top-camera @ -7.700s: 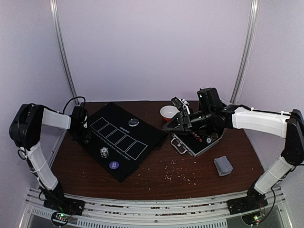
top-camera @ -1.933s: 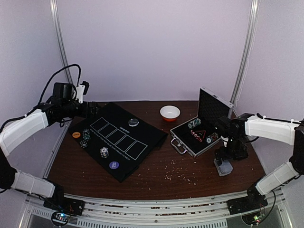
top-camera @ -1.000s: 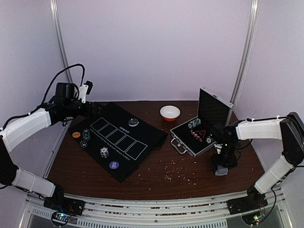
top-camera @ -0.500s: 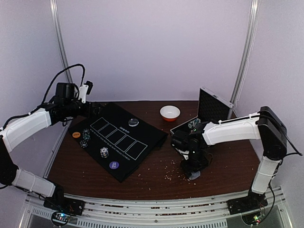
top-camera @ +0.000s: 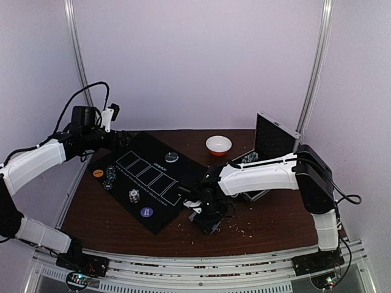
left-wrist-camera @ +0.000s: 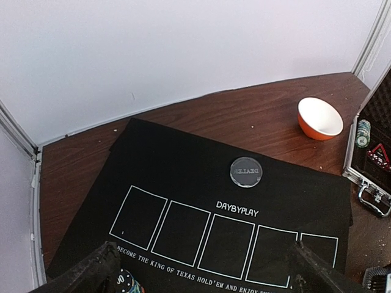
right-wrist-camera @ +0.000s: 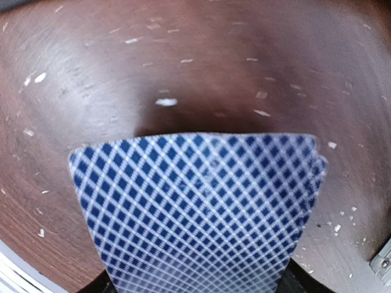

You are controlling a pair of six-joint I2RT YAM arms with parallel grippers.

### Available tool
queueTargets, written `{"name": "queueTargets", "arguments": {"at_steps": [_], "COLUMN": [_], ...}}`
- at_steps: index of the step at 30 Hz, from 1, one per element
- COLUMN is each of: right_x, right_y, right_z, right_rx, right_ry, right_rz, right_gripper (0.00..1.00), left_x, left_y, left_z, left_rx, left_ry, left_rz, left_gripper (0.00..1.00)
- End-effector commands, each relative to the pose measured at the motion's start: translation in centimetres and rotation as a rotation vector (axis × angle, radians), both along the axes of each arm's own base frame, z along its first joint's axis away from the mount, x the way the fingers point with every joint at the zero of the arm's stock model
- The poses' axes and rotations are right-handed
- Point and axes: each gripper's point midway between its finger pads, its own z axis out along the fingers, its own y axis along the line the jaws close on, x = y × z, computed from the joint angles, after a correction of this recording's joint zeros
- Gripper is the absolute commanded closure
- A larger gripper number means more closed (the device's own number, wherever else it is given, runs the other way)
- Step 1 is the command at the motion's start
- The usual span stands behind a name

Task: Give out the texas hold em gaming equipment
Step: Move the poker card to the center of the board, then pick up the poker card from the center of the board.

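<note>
So the right end effector (top-camera: pixel 206 215) is down low over the desk (top-camera: pixel 275 217), about 6 o'clock from the middle, clamped on the deck of playing cards (right-wrist-camera: pixel 201 207). In the wrist view the blue criss-cross backs fan out just above the crumb-speckled wood. The left end effector (left-wrist-camera: pixel 208 276) hangs over the 10 o'clock corner of the black mat (top-camera: pixel 156 177), spread as wide as it goes and holding nothing. On the mat there's the pale grey disc (left-wrist-camera: pixel 246 171) toward 12, the purple disc (top-camera: pixel 146 212) near the 6 o'clock corner, and a chip stack (top-camera: pixel 133 195) just beyond it. The orange disc (top-camera: pixel 98 173) sits on the mat's 9 o'clock edge. The white bowl (top-camera: pixel 219 144) is at 12 on the desk, and the open case (top-camera: pixel 272 143) at 2.
</note>
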Motion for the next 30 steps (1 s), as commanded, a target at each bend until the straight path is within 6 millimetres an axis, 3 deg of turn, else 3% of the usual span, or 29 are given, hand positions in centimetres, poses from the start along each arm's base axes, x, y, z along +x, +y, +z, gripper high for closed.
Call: {"name": "queueTargets", "arguments": {"at_steps": [1, 6, 11, 18, 24, 30], "right_x": [-0.9, -0.9, -0.1, 0.1, 0.2, 0.1], "right_y": [-1.8, -1.3, -0.1, 1.2, -0.5, -0.5], "right_z": [-2.0, -1.1, 1.0, 3.8, 2.0, 0.6], "right_rx": [-0.126, -0.048, 0.148, 0.492, 0.544, 0.556], "right_ry": [0.022, -0.007, -0.115, -0.243, -0.313, -0.314], "right_rz": [0.133, 0.135, 0.075, 0.03, -0.004, 0.002], "right_gripper": [0.26, 0.02, 0.0, 0.0, 0.0, 0.0], "left_x": [0.4, 0.2, -0.7, -4.2, -6.8, -7.0], "left_y": [-0.5, -0.8, -2.5, -8.4, -11.7, -12.4], "left_z": [1.3, 0.7, 0.2, -2.2, -4.6, -4.9], "left_rx": [-0.012, -0.026, -0.032, -0.053, -0.073, -0.074], "left_ry": [-0.053, -0.028, 0.001, 0.123, 0.213, 0.226], "left_rz": [-0.025, -0.031, -0.078, -0.246, -0.329, -0.338], "left_gripper": [0.02, 0.05, 0.07, 0.12, 0.13, 0.13]}}
